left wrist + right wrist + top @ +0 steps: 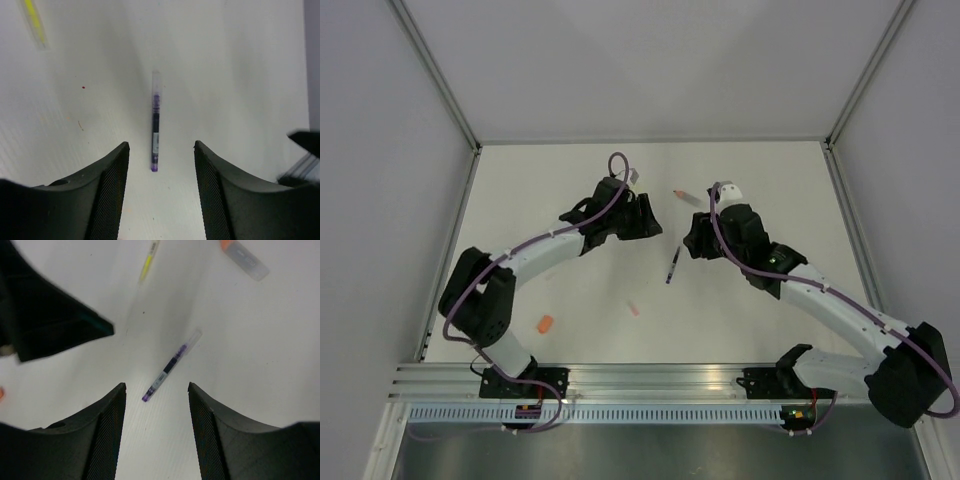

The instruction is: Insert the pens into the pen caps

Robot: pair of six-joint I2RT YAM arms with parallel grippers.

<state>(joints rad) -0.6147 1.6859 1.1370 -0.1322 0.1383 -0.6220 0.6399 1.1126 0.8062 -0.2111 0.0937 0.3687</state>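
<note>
Both pincers, the left gripper (160, 145) and the right gripper (157, 386), gape empty on either side of the slim dark purple plastic pen (673, 267), which lies flat on the white matte table (570, 330), pale grey walls (380, 150) enclosing it.

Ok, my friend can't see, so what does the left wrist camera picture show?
A purple pen lies flat on the white table, its near end in the gap between the left gripper's two black fingers, which stand apart and hold nothing. A yellow pen lies at the top left corner.
</note>
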